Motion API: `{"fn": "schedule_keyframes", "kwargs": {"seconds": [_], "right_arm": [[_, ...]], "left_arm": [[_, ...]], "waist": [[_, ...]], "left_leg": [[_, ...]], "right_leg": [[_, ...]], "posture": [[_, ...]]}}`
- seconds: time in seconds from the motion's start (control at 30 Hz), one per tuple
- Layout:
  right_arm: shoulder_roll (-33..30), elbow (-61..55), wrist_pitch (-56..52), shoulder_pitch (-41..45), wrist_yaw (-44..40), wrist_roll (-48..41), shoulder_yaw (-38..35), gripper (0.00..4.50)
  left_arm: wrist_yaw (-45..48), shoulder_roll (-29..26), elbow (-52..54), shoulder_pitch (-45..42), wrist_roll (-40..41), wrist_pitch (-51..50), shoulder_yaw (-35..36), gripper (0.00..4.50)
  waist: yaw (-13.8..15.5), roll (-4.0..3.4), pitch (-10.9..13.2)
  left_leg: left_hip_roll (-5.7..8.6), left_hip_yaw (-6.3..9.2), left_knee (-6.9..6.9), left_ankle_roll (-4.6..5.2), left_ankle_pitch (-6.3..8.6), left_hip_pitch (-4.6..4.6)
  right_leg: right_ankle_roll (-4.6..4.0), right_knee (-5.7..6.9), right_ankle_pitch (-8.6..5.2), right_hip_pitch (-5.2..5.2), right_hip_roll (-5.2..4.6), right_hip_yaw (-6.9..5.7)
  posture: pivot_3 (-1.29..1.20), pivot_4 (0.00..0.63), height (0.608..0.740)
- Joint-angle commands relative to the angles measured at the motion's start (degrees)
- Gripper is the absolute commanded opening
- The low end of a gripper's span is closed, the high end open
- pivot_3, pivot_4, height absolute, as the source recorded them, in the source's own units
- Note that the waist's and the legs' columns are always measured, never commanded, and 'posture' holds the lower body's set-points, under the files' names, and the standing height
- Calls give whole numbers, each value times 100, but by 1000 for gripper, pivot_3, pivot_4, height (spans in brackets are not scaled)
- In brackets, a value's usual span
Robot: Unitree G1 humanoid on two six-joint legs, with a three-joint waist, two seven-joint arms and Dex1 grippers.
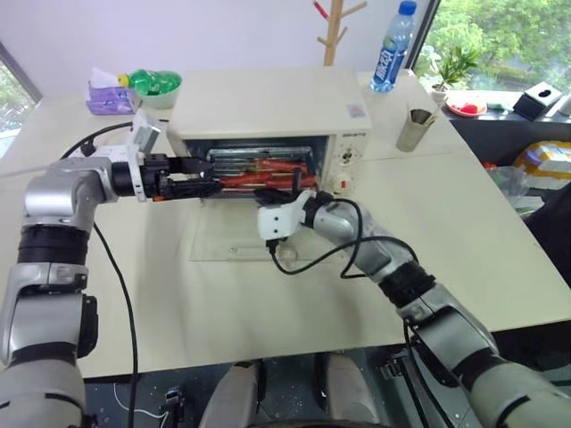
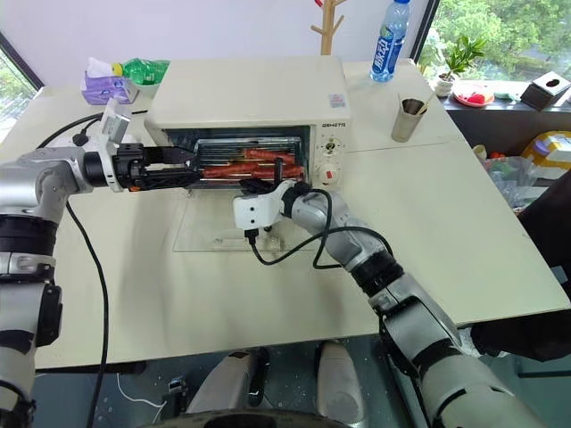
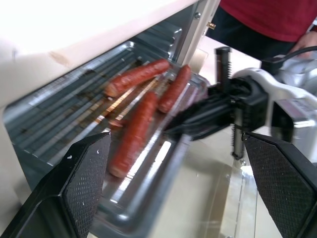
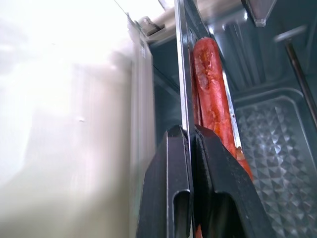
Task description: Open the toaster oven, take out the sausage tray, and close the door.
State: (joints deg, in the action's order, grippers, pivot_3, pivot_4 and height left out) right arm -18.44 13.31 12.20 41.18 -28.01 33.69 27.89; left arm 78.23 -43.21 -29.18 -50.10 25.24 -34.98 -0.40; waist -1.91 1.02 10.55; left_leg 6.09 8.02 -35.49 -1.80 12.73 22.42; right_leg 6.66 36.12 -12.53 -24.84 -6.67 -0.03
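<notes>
The toaster oven (image 1: 268,120) is standing on the table (image 1: 464,223) with its glass door (image 1: 241,241) lying fully open, flat on the tabletop; the sausage tray (image 3: 148,163) is sitting in the oven mouth, its front rim projecting over the door, red sausages (image 3: 133,131) lying along it; the right gripper (image 4: 190,144) is pinching the tray's front rim, fingers closed tight on the thin metal edge; the left gripper (image 3: 173,188) is hovering at the opening's left side, fingers spread wide, holding nothing.
</notes>
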Motion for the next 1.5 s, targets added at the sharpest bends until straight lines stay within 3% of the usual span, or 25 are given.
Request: {"fn": "schedule_keyframes", "kwargs": {"seconds": [0.03,0.43,0.73,1.23,1.5], "right_arm": [[-361,-873,-111,-395,-258,-186,-309,69],[-1415,-2148,514,-1419,-296,-330,-674,69],[-1518,-2214,792,-1590,-267,-474,-870,69],[-1858,-2245,1453,-1681,-387,-355,-840,69],[-2121,-2569,1657,-2012,-547,-717,-948,69]], "left_arm": [[30,-116,-155,-321,-112,188,135,4500],[349,-389,463,28,246,-529,316,4500],[44,-781,1368,865,688,-1166,842,4500],[-35,-655,1269,730,725,-1164,640,4500],[181,-1330,2106,1633,1539,-2362,1166,4500]], "waist": [[40,1,1],[109,5,3],[120,7,5],[102,8,6],[74,7,9]], "left_leg": [[0,0,-3,1,1,2],[-4,-1,-42,24,14,4],[-9,0,-44,28,17,4],[-9,-2,-43,28,17,3],[-13,-3,-40,31,19,2]], "right_leg": [[0,0,0,0,-1,0],[7,-3,-4,23,-1,-7],[8,-5,-5,24,-4,-4],[7,-5,-5,24,-4,-4],[6,-8,-7,24,-3,-1]], "posture": [[0,150,739],[0,150,739],[0,150,739],[0,150,739],[0,150,739]]}}
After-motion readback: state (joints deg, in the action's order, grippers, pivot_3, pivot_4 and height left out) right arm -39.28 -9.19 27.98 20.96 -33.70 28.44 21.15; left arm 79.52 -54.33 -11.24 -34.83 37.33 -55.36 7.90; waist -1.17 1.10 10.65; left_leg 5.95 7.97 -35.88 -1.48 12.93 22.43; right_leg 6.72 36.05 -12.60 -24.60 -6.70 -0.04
